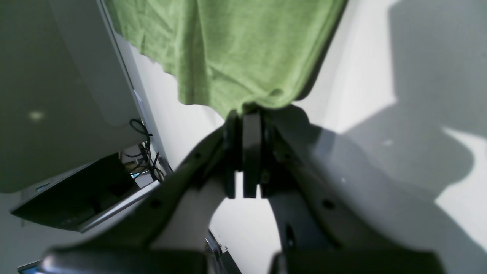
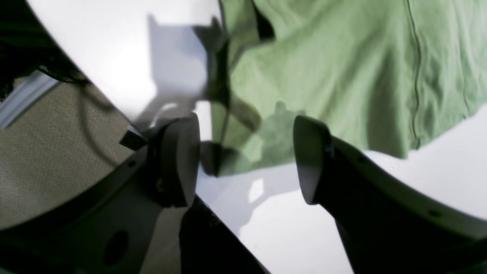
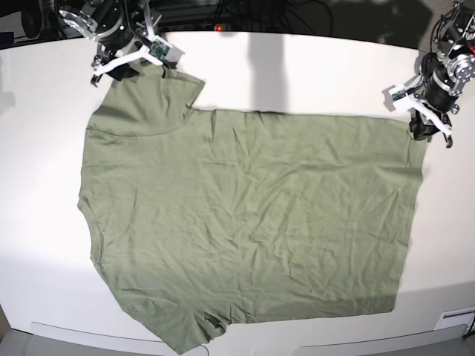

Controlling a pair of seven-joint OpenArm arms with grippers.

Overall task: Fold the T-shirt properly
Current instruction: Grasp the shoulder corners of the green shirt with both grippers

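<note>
The olive-green T-shirt (image 3: 245,215) lies spread flat and wrinkled on the white table (image 3: 312,67), neck to the left and hem to the right. At the far right hem corner, my left gripper (image 3: 421,127) is shut on the cloth. The left wrist view shows its jaws pressed together (image 1: 249,114) on the tip of the T-shirt (image 1: 236,49), which is pulled up to a point. My right gripper (image 3: 137,67) hovers at the far left sleeve. In the right wrist view it stands open (image 2: 245,156) over the sleeve edge of the T-shirt (image 2: 342,76), its fingers (image 2: 310,152) empty.
Dark cables and equipment (image 3: 245,11) run along the table's far edge. The near sleeve reaches over the front edge (image 3: 312,347). Beige carpet (image 2: 45,152) shows beyond the table's rim in the right wrist view. A dark box with wires (image 1: 87,194) sits below the table in the left wrist view.
</note>
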